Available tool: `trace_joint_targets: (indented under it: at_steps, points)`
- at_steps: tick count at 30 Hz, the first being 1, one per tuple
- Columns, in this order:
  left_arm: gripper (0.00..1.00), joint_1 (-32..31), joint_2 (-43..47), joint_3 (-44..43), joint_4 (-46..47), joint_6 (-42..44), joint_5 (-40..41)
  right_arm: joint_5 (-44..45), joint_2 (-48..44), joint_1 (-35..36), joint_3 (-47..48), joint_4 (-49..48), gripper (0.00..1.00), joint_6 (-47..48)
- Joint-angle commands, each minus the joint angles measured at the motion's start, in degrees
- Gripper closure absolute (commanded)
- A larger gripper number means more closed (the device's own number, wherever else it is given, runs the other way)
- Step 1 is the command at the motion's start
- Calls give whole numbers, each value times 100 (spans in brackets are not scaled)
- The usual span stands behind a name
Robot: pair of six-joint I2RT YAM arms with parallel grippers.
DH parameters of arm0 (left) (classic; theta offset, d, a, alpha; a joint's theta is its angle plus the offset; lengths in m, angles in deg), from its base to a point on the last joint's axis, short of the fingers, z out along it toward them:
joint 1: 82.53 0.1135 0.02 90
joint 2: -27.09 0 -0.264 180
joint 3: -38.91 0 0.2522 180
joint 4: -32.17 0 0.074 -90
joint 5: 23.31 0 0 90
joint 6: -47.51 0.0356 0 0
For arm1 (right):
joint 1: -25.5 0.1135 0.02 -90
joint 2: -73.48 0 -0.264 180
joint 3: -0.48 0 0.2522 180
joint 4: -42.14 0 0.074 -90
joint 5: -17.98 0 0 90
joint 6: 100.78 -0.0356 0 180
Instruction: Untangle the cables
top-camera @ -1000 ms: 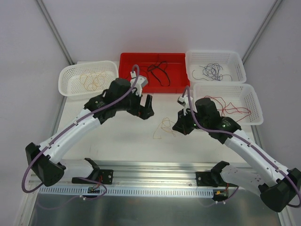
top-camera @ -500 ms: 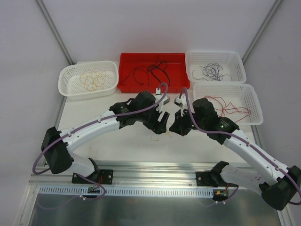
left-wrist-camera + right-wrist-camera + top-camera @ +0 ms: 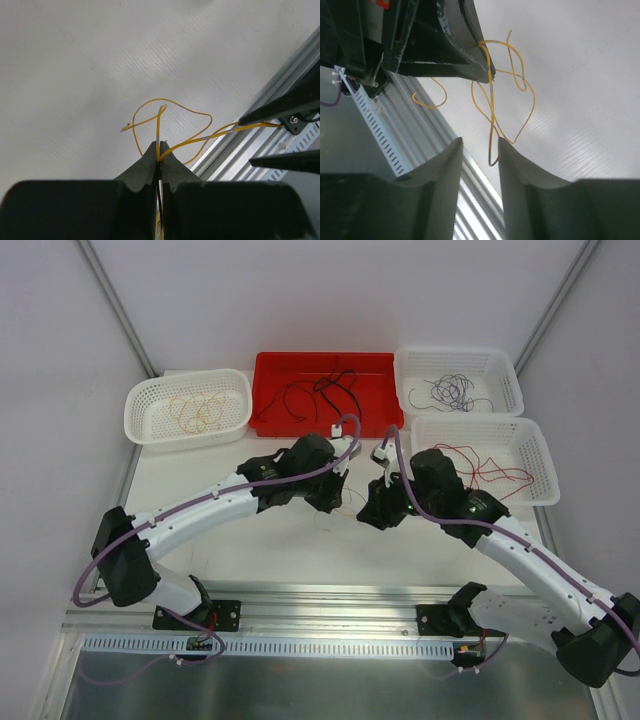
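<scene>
Left gripper (image 3: 159, 145) jaws are clenched right on the yellow cable (image 3: 158, 127), pinching one strand just below its top loop. Right gripper (image 3: 480, 145) jaws stand apart, with a loose strand dangling into the gap, touching neither side as far as I can tell. This stuff looks feather-light, floppy and springy, so I'd pinch single strands near a crossing, gently. The curl is over the tabletop (image 3: 300, 540), just on the arms' side of the red tray (image 3: 270, 426).

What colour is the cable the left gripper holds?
Yellow cable; clearest in the left wrist view.
</scene>
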Motion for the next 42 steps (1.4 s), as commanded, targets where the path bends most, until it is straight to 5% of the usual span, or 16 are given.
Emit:
trace_joint_targets:
  at_steps: [1, 5, 17, 29, 32, 36, 42]
  points:
    - [100, 128, 282, -135, 61, 152, 472, 183, -197, 36, 55, -54, 60, 61]
    - [100, 663, 361, -117, 8, 143, 569, 578, -320, 27, 178, 367, 40, 219]
    - [100, 3291, -279, -1241, -54, -111, 1114, 2002, -795, 1, 494, 1440, 7, 431]
    - [99, 5498, -2818, -3491, -63, -428, 631, 2679, -1173, -43, 468, 1932, 2, 659]
    - [85, 5727, -3425, -3957, -80, -489, 403, 2705, -1173, -87, 451, 2012, 2, 729]
    - [47, 5877, -3874, -4309, -80, -507, 490, 2741, -1164, -157, 407, 2064, 2, 774]
    - [7, 5991, -3489, -4082, -80, -551, 788, 2627, -1129, -228, 354, 1985, 2, 748]
